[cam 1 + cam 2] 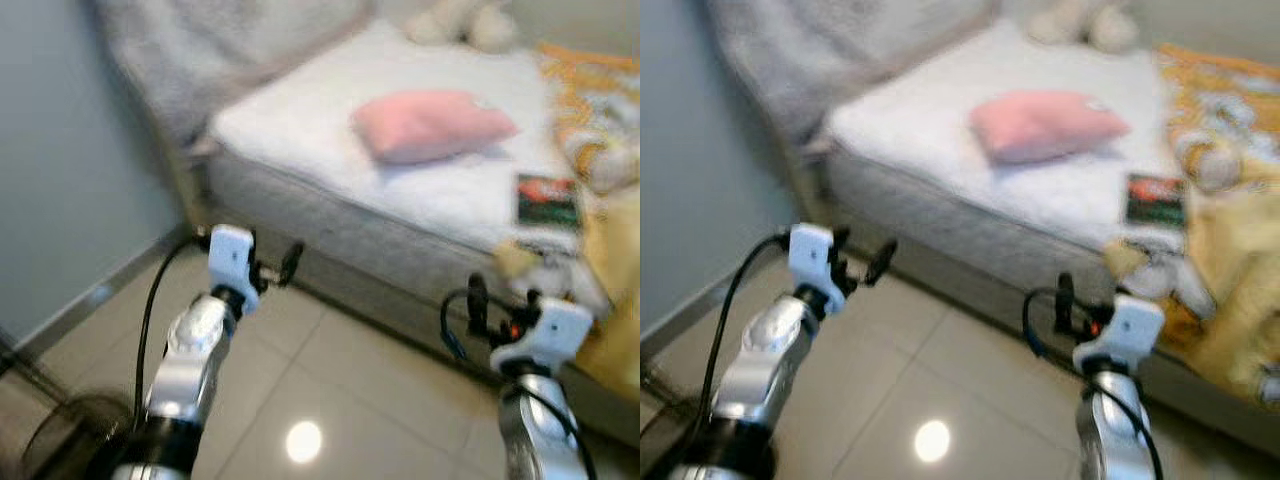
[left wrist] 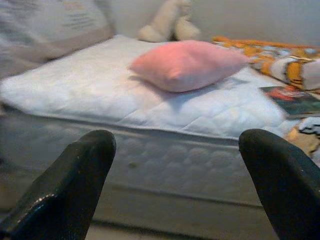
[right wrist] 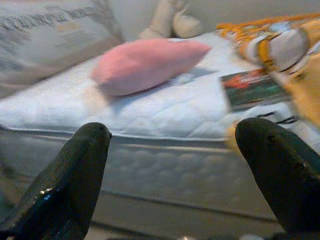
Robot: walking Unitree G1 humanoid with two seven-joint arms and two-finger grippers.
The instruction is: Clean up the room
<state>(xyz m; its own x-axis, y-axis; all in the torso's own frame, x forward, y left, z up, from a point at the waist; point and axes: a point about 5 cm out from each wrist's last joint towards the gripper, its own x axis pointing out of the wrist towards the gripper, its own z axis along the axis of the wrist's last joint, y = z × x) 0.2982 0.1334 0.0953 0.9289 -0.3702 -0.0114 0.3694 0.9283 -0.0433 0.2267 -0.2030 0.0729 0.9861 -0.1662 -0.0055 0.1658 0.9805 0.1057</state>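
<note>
Blurring pink pillow (image 1: 430,124), perhaps book (image 1: 547,199); grippers parted

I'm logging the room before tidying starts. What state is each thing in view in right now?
Left gripper: open, empty, held above the floor facing the bed.
Right gripper: open, empty, also facing the bed.
Pink pillow: lying on the white mattress.
Book: lying flat near the mattress edge.
Yellow blanket: rumpled on the bed's right side.
Plush toy: at the far end of the bed.
</note>
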